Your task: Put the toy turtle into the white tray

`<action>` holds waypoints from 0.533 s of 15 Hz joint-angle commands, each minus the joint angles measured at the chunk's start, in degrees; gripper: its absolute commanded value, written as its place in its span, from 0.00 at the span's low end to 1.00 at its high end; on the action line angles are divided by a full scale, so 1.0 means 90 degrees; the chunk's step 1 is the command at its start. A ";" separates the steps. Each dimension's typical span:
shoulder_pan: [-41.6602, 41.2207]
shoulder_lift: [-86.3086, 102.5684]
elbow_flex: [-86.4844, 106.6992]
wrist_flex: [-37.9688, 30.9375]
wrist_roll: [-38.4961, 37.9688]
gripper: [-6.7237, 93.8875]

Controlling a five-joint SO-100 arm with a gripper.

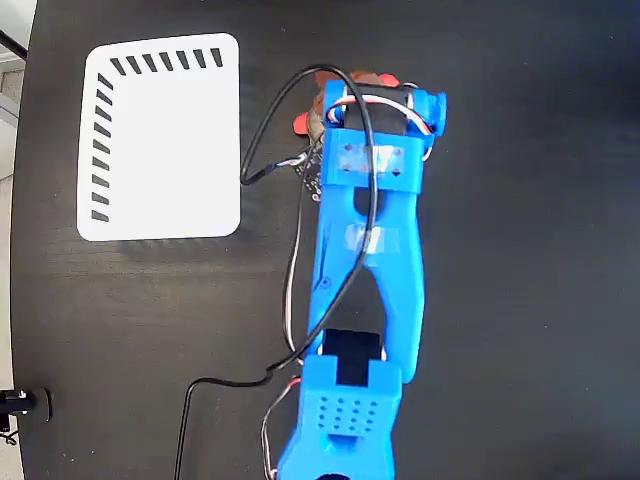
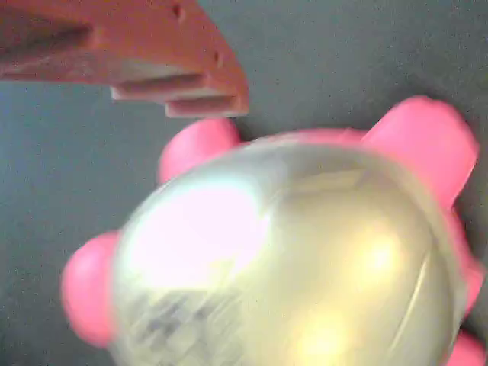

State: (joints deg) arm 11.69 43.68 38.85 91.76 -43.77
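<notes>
Hand (image 2: pixel 152 69): one orange finger (image 2: pixel 191 72) shows at the top left of the wrist view, hanging just above the turtle; its partner is out of frame, so whether the hand is spread or pressed together cannot be told. In the fixed view the hand is hidden under the arm's wrist.

Turtle (image 2: pixel 297 259): fills the wrist view, blurred; pale gold domed shell with bright glare, pink-red flippers poking out at the top and left. In the fixed view only slivers of red (image 1: pixel 300 122) peek from beneath the wrist, on the surface, right of the tray and apart from it.

Arm (image 1: pixel 365 260): blue, reaching from the bottom edge up the middle of the fixed view; black cable (image 1: pixel 290 100) looped over it.

Tray (image 1: pixel 160 140): white, rounded corners, upper left; black diagonal slots along the top and left edges.

Surface (image 1: pixel 530 300): black.
</notes>
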 commanded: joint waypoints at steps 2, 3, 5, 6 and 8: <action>0.0059 -0.0049 -0.0615 0.0078 -0.0127 0.68; 0.0078 -0.0176 -0.0752 0.0078 -0.0127 0.68; 0.0098 -0.0459 -0.1006 0.0078 -0.0127 0.68; 0.0098 -0.0576 -0.1113 0.0078 -0.0127 0.68; 0.0098 -0.0752 -0.1279 0.0078 -0.0117 0.68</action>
State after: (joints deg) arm 11.78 34.45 30.76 91.76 -43.77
